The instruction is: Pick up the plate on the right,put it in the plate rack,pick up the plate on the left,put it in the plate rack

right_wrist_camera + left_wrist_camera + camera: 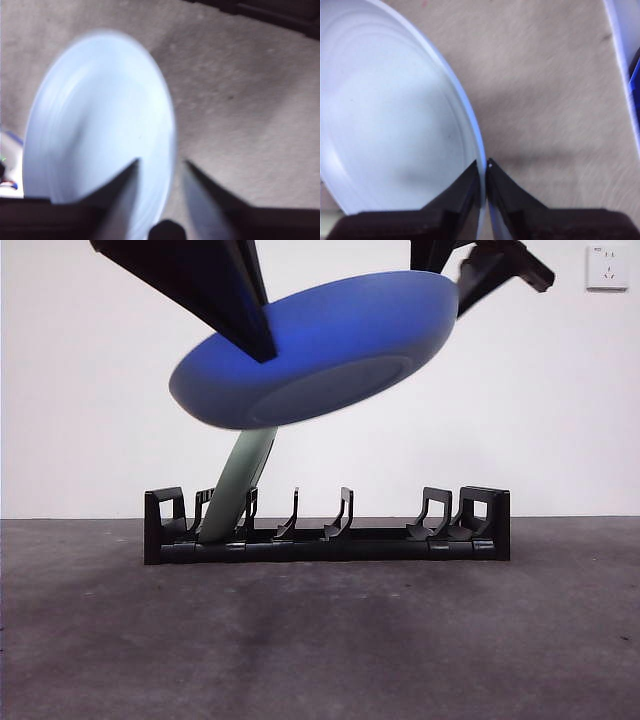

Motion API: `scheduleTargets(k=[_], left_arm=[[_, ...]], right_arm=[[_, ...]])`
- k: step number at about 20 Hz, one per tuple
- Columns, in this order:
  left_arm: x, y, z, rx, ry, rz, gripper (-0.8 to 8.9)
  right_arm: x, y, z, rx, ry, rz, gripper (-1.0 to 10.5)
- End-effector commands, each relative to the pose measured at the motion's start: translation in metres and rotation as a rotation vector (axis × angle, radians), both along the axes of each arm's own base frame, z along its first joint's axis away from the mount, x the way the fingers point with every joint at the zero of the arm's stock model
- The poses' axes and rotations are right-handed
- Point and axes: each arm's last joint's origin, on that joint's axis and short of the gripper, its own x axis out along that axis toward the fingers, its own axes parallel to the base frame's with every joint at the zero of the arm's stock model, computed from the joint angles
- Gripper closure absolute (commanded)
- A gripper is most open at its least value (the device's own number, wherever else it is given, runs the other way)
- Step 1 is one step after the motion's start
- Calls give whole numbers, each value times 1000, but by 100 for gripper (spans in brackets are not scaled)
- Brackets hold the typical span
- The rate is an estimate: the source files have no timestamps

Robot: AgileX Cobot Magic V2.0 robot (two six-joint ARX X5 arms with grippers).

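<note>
Your left pincer (484,172) is clamped on the rim of the blue plate (320,345), its jaws pinched narrow with the rim between them. In the front view that arm slants down from the upper left and holds the plate tilted in the air above the plate rack (327,527) — clear of it. A grey-green plate (238,485) already leans in a slot near the rack's left end. Your right pincer (160,167) hangs beside the blue plate's rim with its jaws spread — gripping nothing.
</note>
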Motion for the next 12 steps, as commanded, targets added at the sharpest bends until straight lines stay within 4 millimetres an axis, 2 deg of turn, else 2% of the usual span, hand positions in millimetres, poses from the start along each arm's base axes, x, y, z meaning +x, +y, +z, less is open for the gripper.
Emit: scheduleTargets(k=[1,3,5,7,9,12], left_arm=[[2,-4,1,-72,14,20,821],[4,-6,4,-142,43,33,821],[13,-6,9,-262,85,83,821],[26,-6,19,-459,140,148,821],[41,-5,31,-672,174,207,821],[65,-3,43,-908,185,273,821]], right_arm=[[-10,-11,22,14,-66,-2,655],[-19,-22,46,34,-161,-33,655],[-37,-36,76,44,-303,-76,657],[-67,-50,108,57,-464,-129,659],[-100,-63,131,95,-579,-144,662],[-141,-79,150,144,-678,-152,662]])
